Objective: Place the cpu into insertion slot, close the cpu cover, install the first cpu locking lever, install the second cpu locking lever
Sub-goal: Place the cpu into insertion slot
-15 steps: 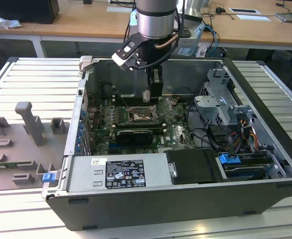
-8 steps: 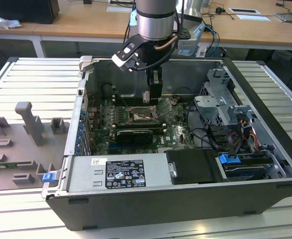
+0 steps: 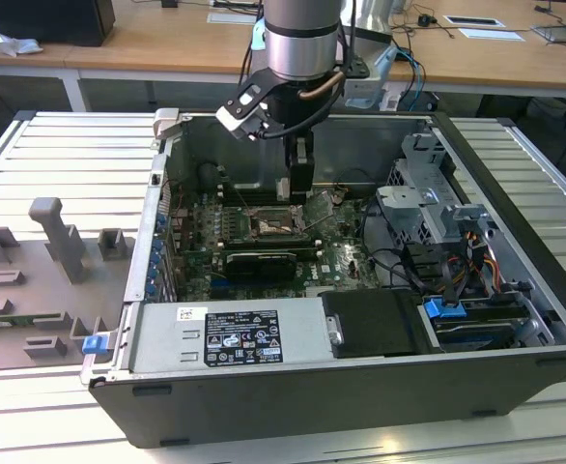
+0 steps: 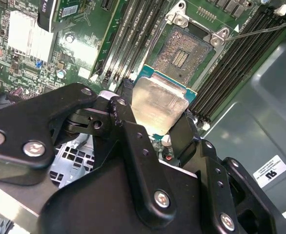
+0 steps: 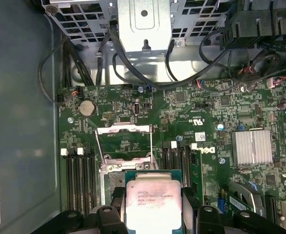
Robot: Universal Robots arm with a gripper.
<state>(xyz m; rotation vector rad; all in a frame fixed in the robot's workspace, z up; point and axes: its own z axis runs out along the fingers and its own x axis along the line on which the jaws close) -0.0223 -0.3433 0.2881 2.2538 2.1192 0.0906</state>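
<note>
Silver-grey metal tops the cpu (image 4: pixel 158 100), which sits clamped between the two black fingers (image 4: pixel 129 127) of the gripper (image 4: pixel 157 111), its green edge showing along one side. The fingers are set wide apart against opposite edges of the chip. In the second wrist view the chip hangs above the green circuit board (image 4: pixel 79 53), close by the insertion slot (image 4: pixel 180 54) and not yet seated; the slot lies bare, its dark contact field uncovered. Long black memory slots (image 4: pixel 138 34) run on either side of it, and a thin metal rod (image 4: pixel 260 31) slants away from one corner of the socket rim. In the first wrist view the cpu cover (image 5: pixel 124 129) stands swung open beyond the chip (image 5: pixel 152 204), its square cut-out showing board behind it, with a round coin battery (image 5: pixel 87 107) near it and a ribbed silver heat sink (image 5: pixel 253 146) well apart. In the exterior view the arm reaches down into the open computer case (image 3: pixel 515 193), the gripper (image 3: pixel 300 184) hanging just above the socket (image 3: pixel 271 225).
</note>
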